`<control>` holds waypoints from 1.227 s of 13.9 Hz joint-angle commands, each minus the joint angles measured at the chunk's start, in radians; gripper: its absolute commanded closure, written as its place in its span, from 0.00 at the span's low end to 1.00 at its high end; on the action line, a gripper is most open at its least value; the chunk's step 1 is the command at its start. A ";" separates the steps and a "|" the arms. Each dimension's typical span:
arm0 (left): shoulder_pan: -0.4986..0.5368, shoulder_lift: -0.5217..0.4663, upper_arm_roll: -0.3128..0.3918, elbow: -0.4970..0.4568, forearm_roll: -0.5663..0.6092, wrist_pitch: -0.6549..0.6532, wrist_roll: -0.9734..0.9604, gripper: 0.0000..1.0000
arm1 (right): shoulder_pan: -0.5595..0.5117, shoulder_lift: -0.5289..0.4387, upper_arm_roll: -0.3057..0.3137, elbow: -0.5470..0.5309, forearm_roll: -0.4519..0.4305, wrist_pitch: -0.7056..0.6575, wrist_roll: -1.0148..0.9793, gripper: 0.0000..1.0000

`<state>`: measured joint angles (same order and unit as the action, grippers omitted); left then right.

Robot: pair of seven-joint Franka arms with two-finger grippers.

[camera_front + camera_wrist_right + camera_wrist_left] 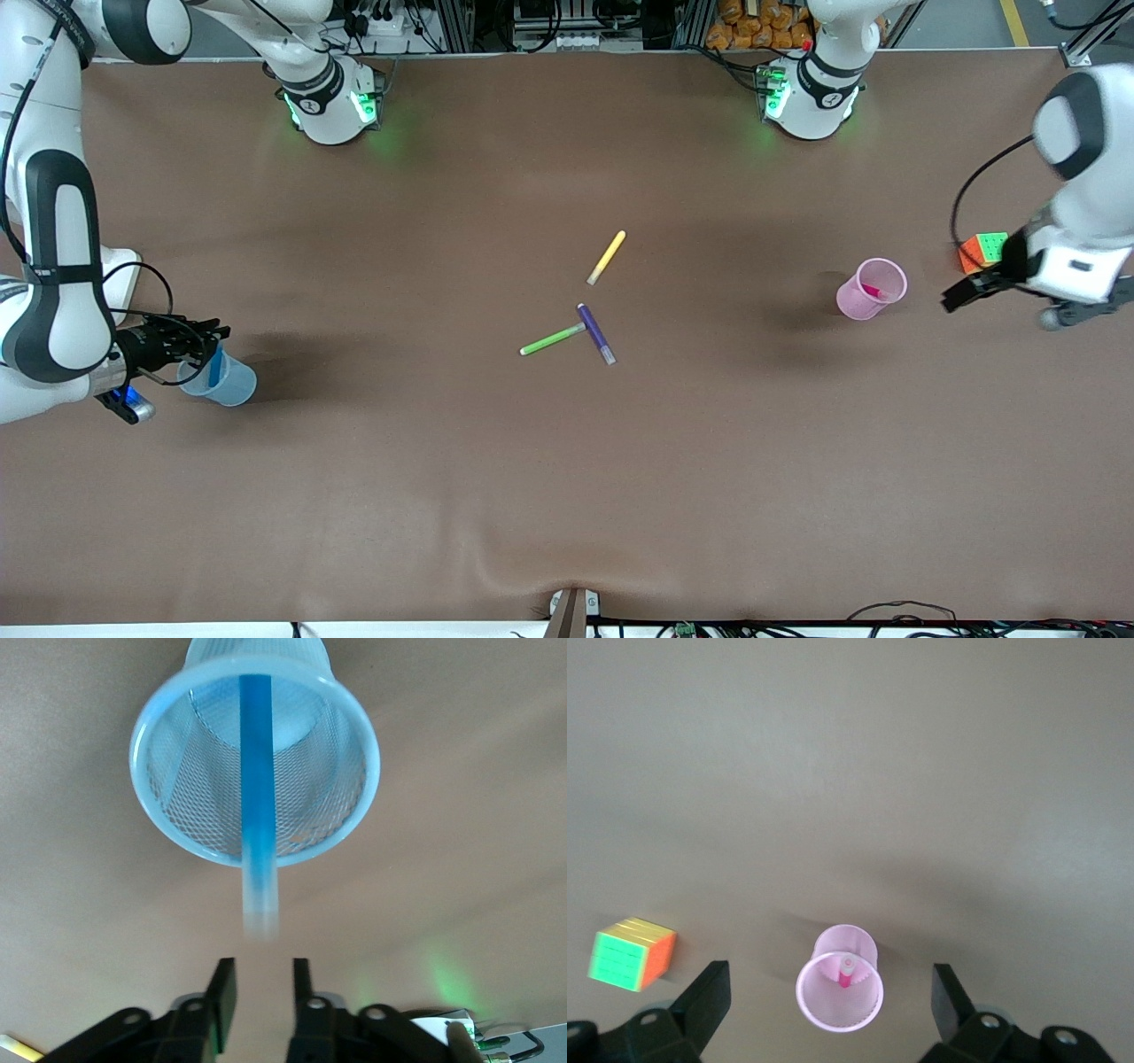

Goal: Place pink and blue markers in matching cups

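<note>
Front view: the right gripper (199, 341) hung directly over the blue cup (219, 379), which stood at the right arm's end of the table with the blue marker (214, 366) leaning inside it. The left gripper (970, 288) was in the air beside the pink cup (870, 290), which stood toward the left arm's end and held the pink marker (873, 291). A Rubik's cube (982, 251) sat near that cup, slightly farther from the camera. A yellow marker (607, 257), a green marker (553, 339) and a purple marker (596, 334) lay mid-table, the green tip touching the purple barrel.

Left wrist view: the left gripper's fingers (709, 997) stood wide apart and held nothing. The pink cup (840, 992) was upright between them, below, with the pink marker (845, 973) standing in it. The Rubik's cube (633, 954) lay to one side.

Right wrist view: the right gripper's fingers (223, 997) stood slightly apart, clear of the blue marker (257, 806). The marker's pale cap end projected past the rim of the blue cup (350, 718).

Both markers appeared placed. The residual risk was judged to lie in retraction: the right gripper's fingers sat close to the projecting cap end, so a sideways departure could catch the marker and tip the light cup. A low sweep by the left gripper could likewise strike the pink cup or the Rubik's cube.
</note>
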<state>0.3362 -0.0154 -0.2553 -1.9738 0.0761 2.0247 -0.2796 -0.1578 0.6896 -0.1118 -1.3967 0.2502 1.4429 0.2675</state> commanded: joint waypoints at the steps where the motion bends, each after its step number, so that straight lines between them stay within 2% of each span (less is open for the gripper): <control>1: 0.000 0.039 -0.006 0.145 0.004 -0.104 0.066 0.00 | -0.019 0.007 0.015 0.034 0.006 -0.009 -0.007 0.00; 2: -0.002 0.028 -0.010 0.179 0.004 -0.136 0.066 0.00 | -0.017 0.005 0.015 0.045 0.003 -0.015 -0.005 0.00; 4: 0.000 0.029 -0.030 0.303 0.002 -0.281 0.066 0.00 | -0.011 -0.005 0.015 0.053 -0.002 -0.021 -0.008 0.00; 5: 0.003 0.029 -0.030 0.335 -0.008 -0.338 0.072 0.00 | -0.016 -0.018 0.017 0.061 0.003 -0.048 -0.019 0.00; 7: 0.007 0.025 -0.030 0.358 -0.070 -0.359 0.088 0.00 | -0.013 -0.021 0.018 0.120 0.001 -0.134 -0.098 0.00; 10: 0.000 0.022 -0.044 0.417 -0.065 -0.448 0.073 0.00 | 0.003 -0.019 0.015 0.253 -0.006 -0.206 -0.105 0.00; 13: 0.001 0.020 -0.044 0.429 -0.064 -0.486 0.073 0.00 | 0.038 -0.028 0.014 0.353 -0.023 -0.278 -0.106 0.00; 17: 0.000 0.020 -0.045 0.428 -0.064 -0.491 0.073 0.00 | 0.108 -0.160 0.012 0.372 -0.052 -0.298 -0.082 0.00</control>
<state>0.3348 -0.0063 -0.2961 -1.5719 0.0199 1.5592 -0.2144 -0.0885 0.6037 -0.1001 -1.0178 0.2353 1.1614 0.1717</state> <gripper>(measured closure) 0.000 0.000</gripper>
